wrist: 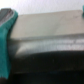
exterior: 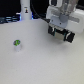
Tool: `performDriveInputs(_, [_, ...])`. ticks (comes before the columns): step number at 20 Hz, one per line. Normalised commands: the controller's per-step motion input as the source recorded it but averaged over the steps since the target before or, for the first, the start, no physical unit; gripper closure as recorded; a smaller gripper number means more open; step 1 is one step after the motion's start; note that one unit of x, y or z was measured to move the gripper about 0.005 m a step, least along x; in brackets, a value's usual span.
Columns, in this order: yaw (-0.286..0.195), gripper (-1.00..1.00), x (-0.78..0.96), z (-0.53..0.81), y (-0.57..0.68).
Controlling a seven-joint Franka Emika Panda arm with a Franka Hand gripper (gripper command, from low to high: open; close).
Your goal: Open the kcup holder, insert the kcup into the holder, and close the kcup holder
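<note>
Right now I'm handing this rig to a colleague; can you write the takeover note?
Gripper: open, empty, hanging above the table toward the exterior view's right.
Kcup: green top, standing alone on the table at the exterior view's left, untouched, well apart from the gripper.
Kcup holder: not identifiable in the exterior view; the wrist view shows only a blurred grey shape between the fingers.
Done: nothing visible.
Left: open the holder, insert the kcup, close the holder.

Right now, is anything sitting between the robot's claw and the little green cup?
No. In the exterior view, only bare white table lies between the end effector and the kcup.
</note>
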Motion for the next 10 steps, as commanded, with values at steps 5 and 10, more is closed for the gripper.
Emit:
performDriveInputs(5, [-0.078,1.0,0.92,0.31,-0.32])
performDriveInputs(10, [-0.081,1.0,0.85,0.26,-0.27])
